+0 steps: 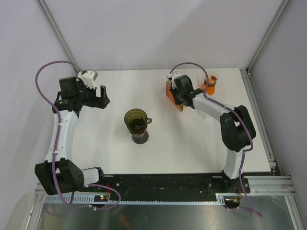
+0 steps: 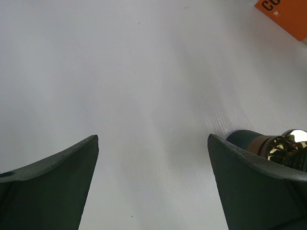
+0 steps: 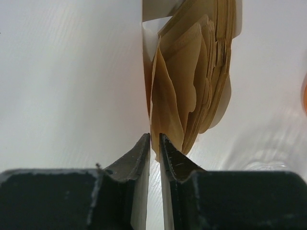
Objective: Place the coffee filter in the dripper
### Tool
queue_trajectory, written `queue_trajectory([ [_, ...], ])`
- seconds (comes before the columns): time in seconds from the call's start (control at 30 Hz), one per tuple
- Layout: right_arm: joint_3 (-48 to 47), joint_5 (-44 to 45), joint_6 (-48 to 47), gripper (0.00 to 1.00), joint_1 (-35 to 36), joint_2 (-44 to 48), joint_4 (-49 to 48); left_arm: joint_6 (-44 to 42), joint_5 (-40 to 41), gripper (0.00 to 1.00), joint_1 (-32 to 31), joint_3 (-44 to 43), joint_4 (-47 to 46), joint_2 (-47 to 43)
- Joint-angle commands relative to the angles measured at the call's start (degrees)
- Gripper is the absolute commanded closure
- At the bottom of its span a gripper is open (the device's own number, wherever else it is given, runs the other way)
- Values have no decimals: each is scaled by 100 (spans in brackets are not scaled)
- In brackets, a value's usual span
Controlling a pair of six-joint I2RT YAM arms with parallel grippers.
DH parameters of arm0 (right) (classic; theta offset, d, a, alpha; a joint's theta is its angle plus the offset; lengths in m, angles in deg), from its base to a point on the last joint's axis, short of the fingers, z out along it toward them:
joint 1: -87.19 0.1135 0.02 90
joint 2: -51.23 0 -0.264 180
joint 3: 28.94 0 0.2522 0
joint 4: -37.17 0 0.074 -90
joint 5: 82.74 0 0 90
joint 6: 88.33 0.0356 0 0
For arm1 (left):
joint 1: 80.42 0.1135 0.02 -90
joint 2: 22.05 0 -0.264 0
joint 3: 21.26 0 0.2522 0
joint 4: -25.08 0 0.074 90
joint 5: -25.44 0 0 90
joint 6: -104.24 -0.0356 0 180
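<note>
The limp, feather-light coffee filter (image 3: pixel 168 96), judged easily creased, is pinched at its edge by the nearly closed right gripper (image 3: pixel 154 137), while the left gripper (image 2: pixel 153 139) is spread wide.

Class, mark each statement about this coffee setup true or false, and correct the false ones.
1. The left hand is open and empty. True.
2. A filter already lies in the dripper. False: the dripper holds no filter.
3. The right hand is pinched nearly shut at the paper filters. True.
4. The orange cup stands beside the left hand. False: it stands far right, near the right hand.
</note>
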Motion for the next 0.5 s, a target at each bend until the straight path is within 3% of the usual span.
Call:
queue_trajectory([
  [0.0,-4,33,-55,83,-23,-84,-163,-7,-130,0,59,-42,-117,-141],
  [0.27,-5,39,-54,84,-50,-166,-157,-7,-130,0,58,-38,-121,-141],
  [0.47,-20,-14,-41,96,-51,-114,-74,-13,-124,0,58,-62,-109,-131],
])
